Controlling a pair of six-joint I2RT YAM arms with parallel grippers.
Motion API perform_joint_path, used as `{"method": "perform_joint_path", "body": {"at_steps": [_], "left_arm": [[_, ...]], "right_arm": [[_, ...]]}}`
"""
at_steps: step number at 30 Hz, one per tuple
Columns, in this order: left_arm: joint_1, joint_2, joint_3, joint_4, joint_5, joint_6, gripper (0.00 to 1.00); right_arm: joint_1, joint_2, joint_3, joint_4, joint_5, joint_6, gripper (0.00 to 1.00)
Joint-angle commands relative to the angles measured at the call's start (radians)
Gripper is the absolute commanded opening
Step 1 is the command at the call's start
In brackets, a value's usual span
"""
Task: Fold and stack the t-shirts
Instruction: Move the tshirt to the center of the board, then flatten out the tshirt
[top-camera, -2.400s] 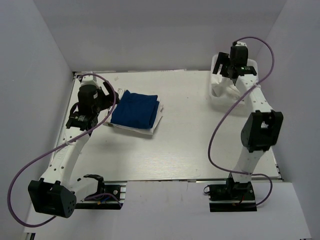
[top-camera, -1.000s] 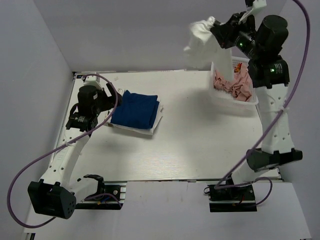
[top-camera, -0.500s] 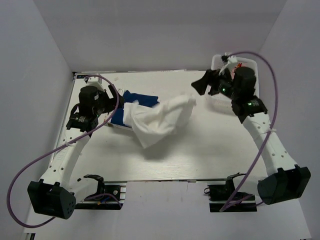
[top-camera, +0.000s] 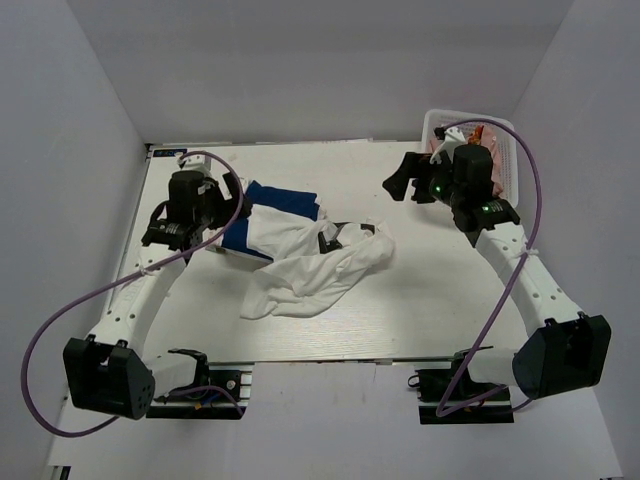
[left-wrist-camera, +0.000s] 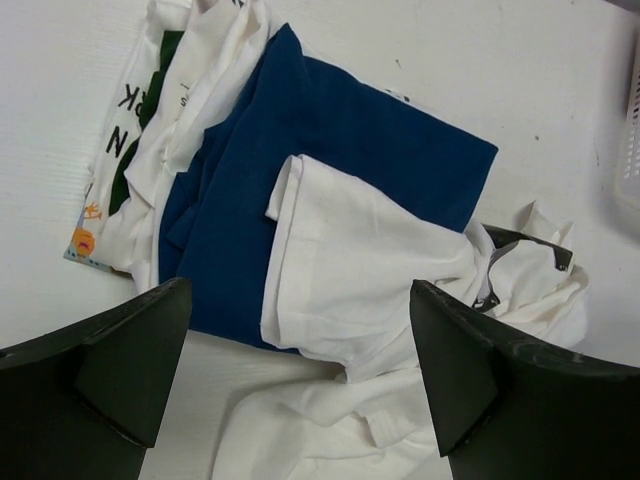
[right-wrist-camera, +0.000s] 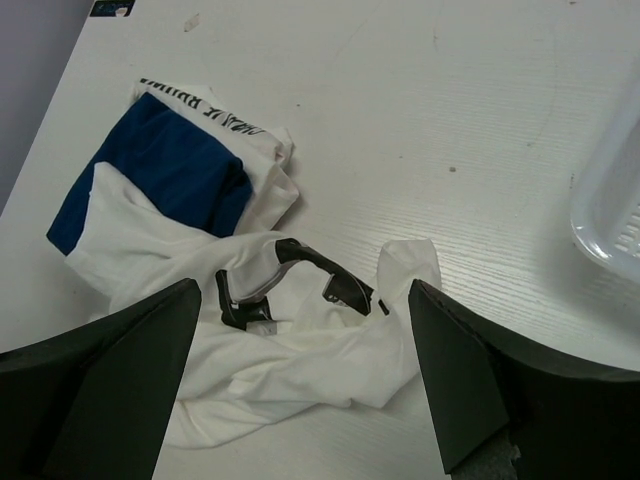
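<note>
Starting from the near side of the table (top-camera: 440, 310), the white t-shirt (top-camera: 310, 265) lies in a crumpled heap, its lower end trailing toward the arms and its dark-lined collar (right-wrist-camera: 300, 258) turned up in the middle. One part of it lies over the folded blue shirt (left-wrist-camera: 340, 130), which sits just beyond on a printed white shirt (left-wrist-camera: 125, 110) at the left.

The left gripper (left-wrist-camera: 300, 300) hangs above that overlap with its jaws spread wide and nothing between them. The right gripper (right-wrist-camera: 300, 295) hovers over the heap's right side, equally wide and empty. Farther back at the right corner stands the basket (top-camera: 432, 120) with pink cloth (top-camera: 480, 135) in it.

The main risk, I judge, is the overlap: dragging the white t-shirt to spread it could pull the blue shirt along and undo the stack. A pinch taken there might catch both cloths. Grabbing a bunched fold instead of an edge would leave the shirt twisted when lifted.
</note>
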Motion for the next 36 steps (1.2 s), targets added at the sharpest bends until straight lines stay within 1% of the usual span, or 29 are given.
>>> {"method": "perform_joint_path", "body": {"at_steps": [1, 2, 4, 5, 6, 10, 11, 12, 13, 14, 15, 17, 19, 20, 21, 23, 27, 32, 34, 36], "left_arm": [[-0.004, 0.039, 0.022, 0.027, 0.053, -0.005, 1.0], [-0.004, 0.059, 0.022, 0.051, 0.066, -0.005, 1.0], [-0.004, 0.134, 0.033, 0.052, 0.096, -0.005, 1.0], [-0.004, 0.16, 0.047, 0.052, 0.106, -0.005, 1.0], [-0.004, 0.188, 0.047, 0.052, 0.124, -0.017, 1.0], [-0.004, 0.335, 0.057, 0.114, 0.184, -0.017, 1.0], [-0.004, 0.364, 0.057, 0.145, 0.195, -0.027, 1.0], [-0.004, 0.395, 0.07, 0.145, 0.195, -0.027, 1.0], [-0.004, 0.427, 0.07, 0.145, 0.195, -0.039, 1.0], [0.011, 0.494, 0.082, 0.145, 0.195, -0.051, 1.0], [0.011, 0.527, 0.1, 0.145, 0.179, -0.066, 1.0], [0.011, 0.591, 0.132, 0.11, 0.123, -0.076, 1.0], [0.032, 0.7, 0.206, 0.017, -0.023, -0.099, 1.0], [0.033, 0.701, 0.224, 0.016, -0.05, -0.114, 1.0], [0.048, 0.735, 0.241, -0.035, -0.08, -0.123, 1.0], [0.066, 0.747, 0.269, -0.065, -0.152, -0.142, 1.0], [0.141, 0.768, 0.293, -0.115, -0.201, -0.169, 1.0], [0.233, 0.822, 0.344, -0.168, -0.247, -0.178, 1.0], [0.276, 0.851, 0.379, -0.194, -0.268, -0.178, 1.0], [0.318, 0.875, 0.415, -0.227, -0.279, -0.194, 1.0]], "right_arm": [[0.023, 0.028, -0.024, 0.067, -0.062, 0.001, 0.9], [0.042, 0.06, -0.029, 0.089, -0.114, 0.004, 0.9], [0.074, 0.085, -0.061, 0.136, -0.136, 0.013, 0.9], [0.098, 0.12, -0.082, 0.174, -0.15, 0.043, 0.9], [0.121, 0.164, -0.09, 0.194, -0.147, 0.051, 0.9], [0.183, 0.347, -0.069, 0.19, -0.156, 0.092, 0.9], [0.194, 0.364, -0.073, 0.222, -0.151, 0.112, 0.9], [0.2, 0.414, -0.092, 0.244, -0.138, 0.123, 0.9], [0.201, 0.431, -0.101, 0.262, -0.134, 0.154, 0.9], [0.204, 0.442, -0.109, 0.274, -0.13, 0.174, 0.9], [0.206, 0.486, -0.121, 0.299, -0.133, 0.181, 0.9], [0.198, 0.51, -0.162, 0.319, -0.15, 0.203, 0.9], [0.189, 0.569, -0.188, 0.313, -0.13, 0.215, 0.9], [0.189, 0.57, -0.188, 0.313, -0.13, 0.215, 0.9], [0.18, 0.586, -0.185, 0.279, -0.125, 0.214, 0.9], [0.175, 0.597, -0.185, 0.264, -0.11, 0.215, 0.9], [0.139, 0.574, -0.224, 0.21, -0.012, 0.224, 0.9], [0.088, 0.501, -0.316, 0.205, 0.007, 0.24, 0.9], [0.073, 0.482, -0.325, 0.207, 0.019, 0.234, 0.9], [0.066, 0.461, -0.323, 0.16, 0.034, 0.218, 0.9]]}}
